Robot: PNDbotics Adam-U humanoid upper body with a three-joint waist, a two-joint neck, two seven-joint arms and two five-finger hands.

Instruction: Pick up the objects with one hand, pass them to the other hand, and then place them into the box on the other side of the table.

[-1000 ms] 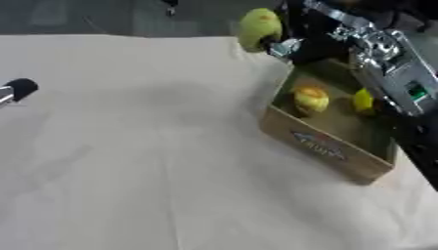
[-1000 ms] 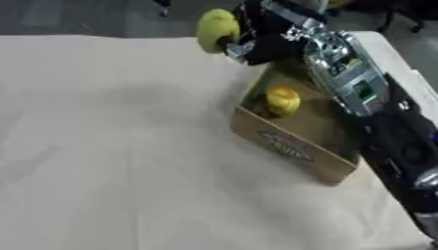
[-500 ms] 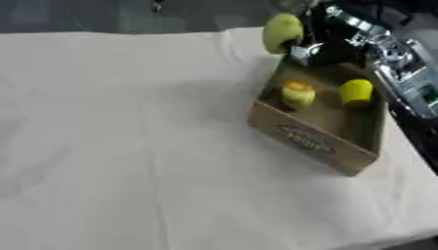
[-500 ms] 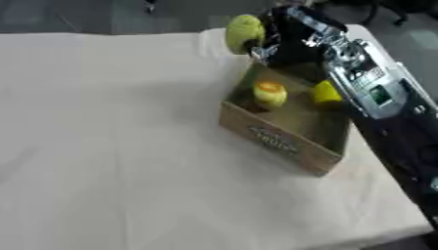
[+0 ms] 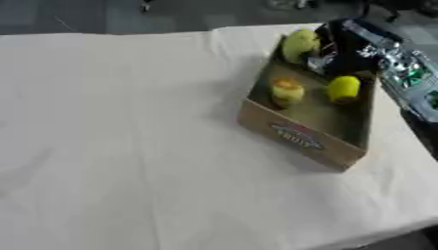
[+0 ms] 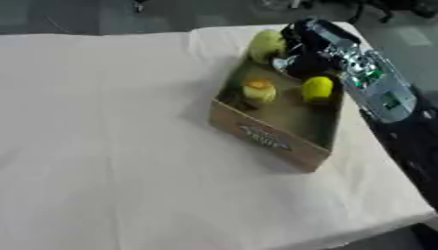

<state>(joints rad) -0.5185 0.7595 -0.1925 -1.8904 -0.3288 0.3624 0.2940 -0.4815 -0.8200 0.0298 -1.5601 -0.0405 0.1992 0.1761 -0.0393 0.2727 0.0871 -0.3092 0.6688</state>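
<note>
A cardboard box [image 5: 295, 136] stands at the right side of the table. Inside it lie a yellow fruit with an orange top [image 5: 287, 90] and a plain yellow fruit [image 5: 344, 88]. My right hand [image 5: 342, 51] reaches in from the upper right and is shut on a yellow-green round fruit [image 5: 298, 44], holding it over the box's far left corner. My left hand shows in neither view.
A cream cloth [image 5: 120, 146] covers the table. The table's right edge [image 6: 402, 180] runs close beside the box, with my right forearm [image 6: 376, 90] along it. Dark floor lies beyond the far edge.
The camera has shifted, so the box sits higher and more central. My right hand has brought the yellow-green fruit down from beyond the box to its far corner. The left hand has left view.
</note>
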